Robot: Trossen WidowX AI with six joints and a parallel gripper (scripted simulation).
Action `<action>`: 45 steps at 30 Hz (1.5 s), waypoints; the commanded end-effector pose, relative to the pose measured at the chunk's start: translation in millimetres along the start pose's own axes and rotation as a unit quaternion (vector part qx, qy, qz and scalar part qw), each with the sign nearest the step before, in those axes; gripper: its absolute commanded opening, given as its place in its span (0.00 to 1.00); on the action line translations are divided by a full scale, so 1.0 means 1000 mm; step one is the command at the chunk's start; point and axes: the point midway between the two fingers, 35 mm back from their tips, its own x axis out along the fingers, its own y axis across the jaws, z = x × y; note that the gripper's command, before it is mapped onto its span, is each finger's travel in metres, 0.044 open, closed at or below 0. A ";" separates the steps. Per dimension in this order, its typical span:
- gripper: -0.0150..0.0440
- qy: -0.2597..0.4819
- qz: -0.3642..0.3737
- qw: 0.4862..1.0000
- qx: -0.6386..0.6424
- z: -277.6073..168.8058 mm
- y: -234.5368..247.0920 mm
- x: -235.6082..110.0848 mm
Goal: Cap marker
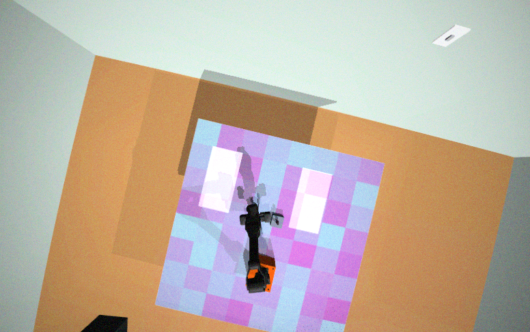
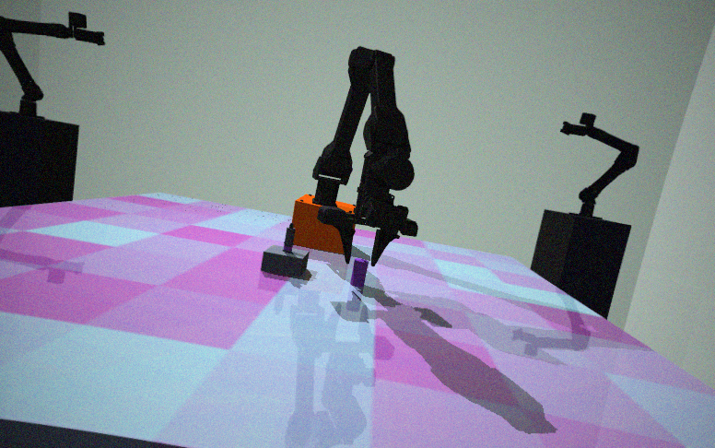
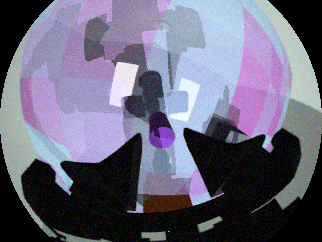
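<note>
The purple cap (image 2: 359, 273) (image 3: 161, 136) stands upright on the checkered table (image 2: 158, 316). My gripper (image 2: 361, 260) (image 3: 162, 133) is open and points straight down, with its fingertips on either side of the cap's top and not touching it. The dark marker (image 2: 288, 238) stands upright in the grey holder block (image 2: 284, 263) (image 1: 277, 220), a short way to the left of the cap in the exterior view. In the top view the gripper (image 1: 255, 200) hides the cap.
The arm's orange base (image 2: 315, 224) (image 1: 267, 266) stands just behind the holder block. Two black pedestals (image 2: 579, 255) (image 2: 37, 158) with camera arms stand off the table at right and left. The table's edges lie far from the objects.
</note>
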 end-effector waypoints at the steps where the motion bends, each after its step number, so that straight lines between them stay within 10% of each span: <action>1: 0.66 0.000 0.003 1.000 0.003 0.000 0.001 0.008; 15: 0.66 0.000 0.003 1.000 0.003 -0.001 0.001 0.028; 31: 0.25 0.000 0.003 1.000 0.003 0.000 0.000 0.023; 45: 0.25 0.000 0.003 1.000 0.003 0.000 0.000 -0.019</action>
